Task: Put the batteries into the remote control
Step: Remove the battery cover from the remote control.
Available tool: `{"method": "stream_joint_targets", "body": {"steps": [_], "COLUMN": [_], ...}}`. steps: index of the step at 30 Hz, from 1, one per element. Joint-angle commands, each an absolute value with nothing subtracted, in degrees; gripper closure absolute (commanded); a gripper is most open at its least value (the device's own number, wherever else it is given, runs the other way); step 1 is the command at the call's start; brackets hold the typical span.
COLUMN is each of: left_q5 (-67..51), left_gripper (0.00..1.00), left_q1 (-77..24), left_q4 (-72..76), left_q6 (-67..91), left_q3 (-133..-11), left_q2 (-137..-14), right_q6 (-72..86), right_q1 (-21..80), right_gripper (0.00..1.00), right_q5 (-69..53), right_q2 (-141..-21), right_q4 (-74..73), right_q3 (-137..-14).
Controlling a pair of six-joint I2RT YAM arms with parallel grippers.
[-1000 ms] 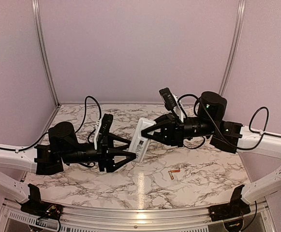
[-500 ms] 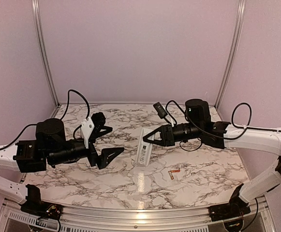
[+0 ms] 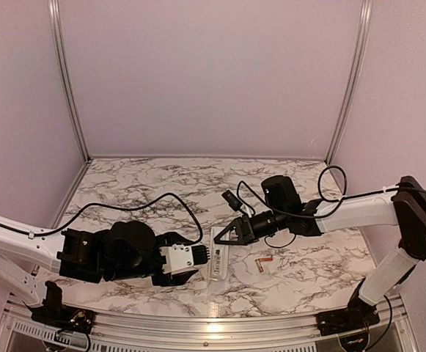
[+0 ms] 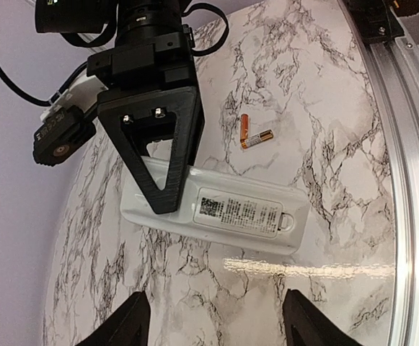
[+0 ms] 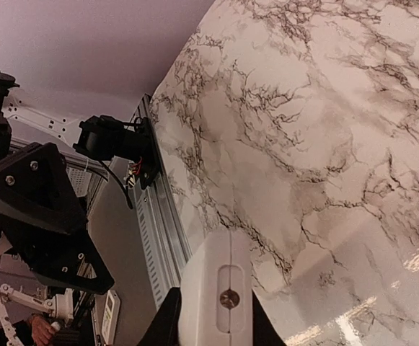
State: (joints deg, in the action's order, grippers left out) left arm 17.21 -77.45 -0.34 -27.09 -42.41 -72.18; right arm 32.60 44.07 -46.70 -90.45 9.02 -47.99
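The white remote control is low over the marble table, turned on its long edge. Its plain labelled back faces my left wrist camera. My right gripper is shut on its far end; one black finger lies across the back, and the end face with a screw sits between the jaws in the right wrist view. My left gripper is open and empty just left of the remote, apart from it, fingertips spread wide. Two coppery-orange batteries lie together on the table right of the remote, and also show in the left wrist view.
The aluminium front rail runs close in front of my left gripper. The right arm's cable loops above its forearm. Purple walls enclose the back and sides. The left arm shows at the left of the right wrist view.
The right arm has carried the remote down and toward the near edge. The left arm has swung low and forward, its open gripper now beside the remote.
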Motion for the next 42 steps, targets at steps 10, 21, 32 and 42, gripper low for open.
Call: {"method": "stream_joint_targets", "body": {"steps": [10,21,32,42], "left_q5": [17.44,16.9,18.38,16.83], "left_gripper": [0.5,0.55,0.57,0.49], "left_q1": [-80.79,-81.52,-81.52,-81.49], "left_q4": [1.28,1.69,1.31,1.13], "left_q6": [-33.12,-32.91,-33.43,-33.84], "left_q3": [-47.44,-48.76,-47.87,-46.95], "left_q2": [-82.66,-87.11,-88.42,-88.25], "right_q6": [43.43,43.74,45.34,45.43], "right_q1": [44.05,47.65,48.47,48.46], "right_gripper": [1.0,1.0,1.0,1.0], "right_q5": [-50.0,-49.4,-50.29,-50.76], "right_q2": [-95.1,-96.04,-97.13,-97.18], "right_q4": [22.29,22.82,25.02,25.39], "right_q3": [-44.54,-45.17,-45.17,-45.04]}}
